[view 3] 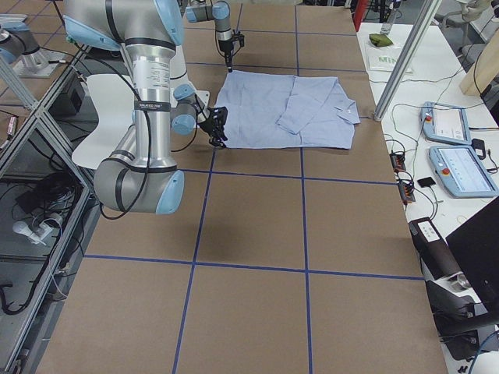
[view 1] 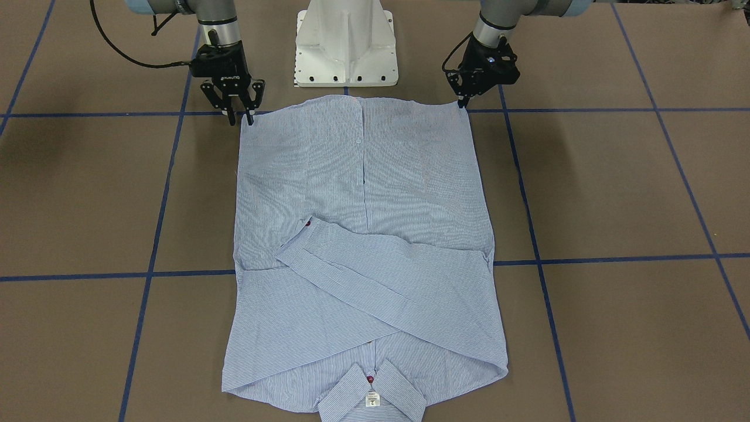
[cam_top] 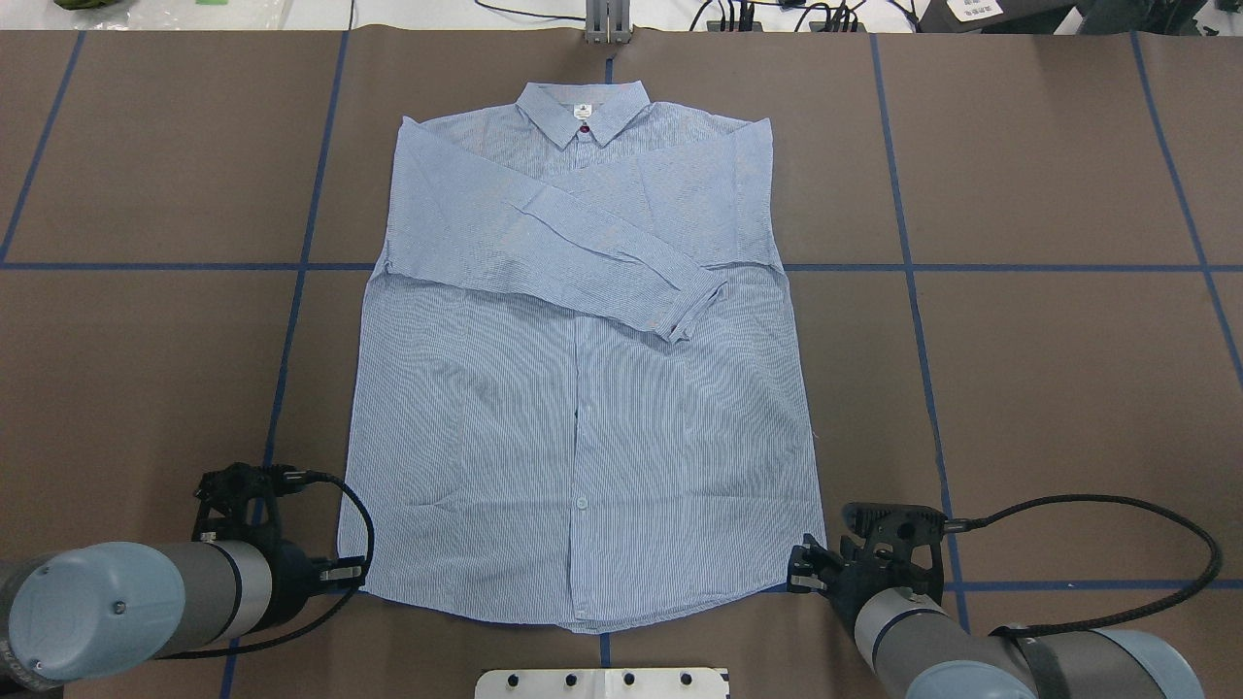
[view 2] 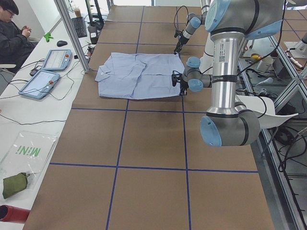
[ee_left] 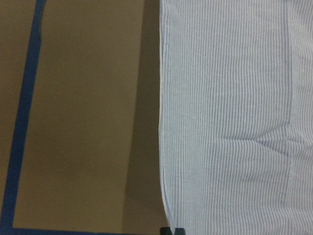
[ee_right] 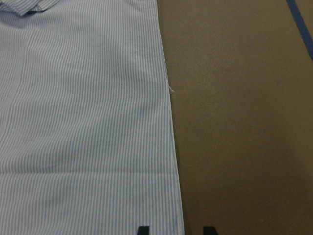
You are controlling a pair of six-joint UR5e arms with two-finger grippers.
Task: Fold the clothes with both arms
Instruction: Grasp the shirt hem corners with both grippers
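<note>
The shirt (cam_top: 583, 388) is light blue with fine white stripes, and its collar (cam_top: 583, 107) at the far end has the same stripes. A red button (view 1: 370, 379) sits at the neck, next to a small white label (view 1: 372, 400). A second red button (view 1: 308, 222) shows on a cuff. One pale button (cam_top: 581, 502) on the front is nearly the colour of the cloth.

The table (cam_top: 1049, 388) is plain brown, divided into squares by dark blue lines (cam_top: 913, 267).

The left arm (cam_top: 194, 592) and the right arm (cam_top: 923, 641) are silver-grey with light blue caps. The left gripper (view 1: 463, 104), the right gripper (view 1: 241, 120) and the cables (cam_top: 1117, 505) are black. The base (view 1: 345, 44) is white.
</note>
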